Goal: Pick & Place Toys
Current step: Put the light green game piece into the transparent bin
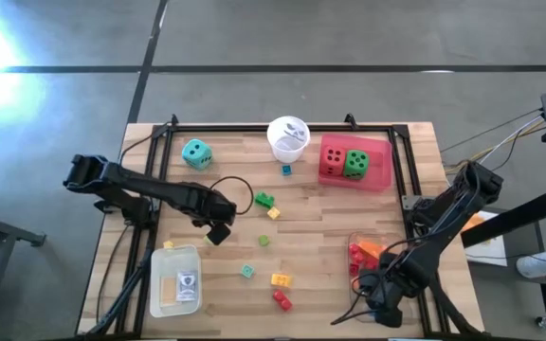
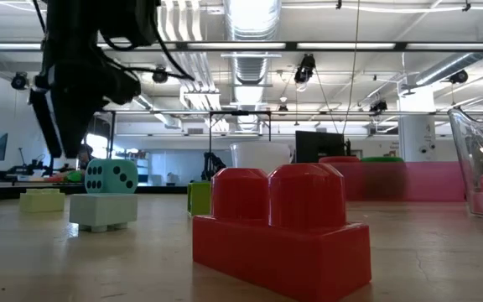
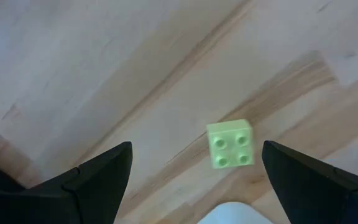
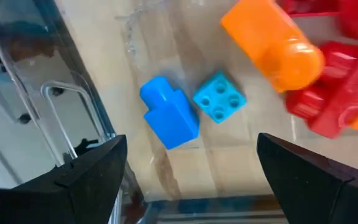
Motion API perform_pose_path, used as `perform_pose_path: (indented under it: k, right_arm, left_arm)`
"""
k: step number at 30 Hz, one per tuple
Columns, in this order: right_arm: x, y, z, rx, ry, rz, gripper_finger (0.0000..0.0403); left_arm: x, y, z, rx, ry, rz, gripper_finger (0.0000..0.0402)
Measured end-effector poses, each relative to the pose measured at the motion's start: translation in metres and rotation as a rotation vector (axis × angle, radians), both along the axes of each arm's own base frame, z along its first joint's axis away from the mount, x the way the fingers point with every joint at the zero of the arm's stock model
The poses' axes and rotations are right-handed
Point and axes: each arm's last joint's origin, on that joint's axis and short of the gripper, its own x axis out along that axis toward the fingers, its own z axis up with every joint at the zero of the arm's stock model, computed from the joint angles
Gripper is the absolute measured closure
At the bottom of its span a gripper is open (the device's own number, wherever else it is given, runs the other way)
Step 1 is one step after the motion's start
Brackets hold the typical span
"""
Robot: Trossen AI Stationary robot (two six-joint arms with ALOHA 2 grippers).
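Under the left gripper (image 3: pixel 191 186), jaws wide open, a light-green brick (image 3: pixel 230 144) lies on the table (image 3: pixel 73 74); light, stiff, smooth plastic, best pinched on its flat sides. Right gripper (image 4: pixel 191 186) is open too.

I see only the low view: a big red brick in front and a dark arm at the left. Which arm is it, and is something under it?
Observer: It is the left arm. Its left gripper is open above a small light green brick on bare wood.
Operator: Where is the right arm? I do not see it.
Observer: The right gripper is at the near right corner, open over the clear tray.
Operator: What does that tray hold?
Observer: Red bricks, orange ones and two blue ones.
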Motion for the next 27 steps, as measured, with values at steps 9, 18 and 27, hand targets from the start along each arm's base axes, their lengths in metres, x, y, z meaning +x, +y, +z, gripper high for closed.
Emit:
perform_pose_path:
  k: [9, 18, 27]
  right_arm:
    - [0.007, 0.004, 0.020, -0.012, -0.098, -0.019, 0.0050]
    - [0.008, 0.004, 0.020, -0.030, -0.108, -0.071, 0.0050]
    - [0.008, 0.004, 0.020, -0.031, -0.108, -0.066, 0.0050]
  left_arm:
    - [0.001, -0.006, -0.021, -0.009, 0.073, -0.035, 0.0043]
    - [0.012, -0.022, -0.043, -0.100, 0.099, -0.131, 0.0043]
    - [0.018, -0.024, -0.053, -0.106, 0.092, -0.161, 0.0052]
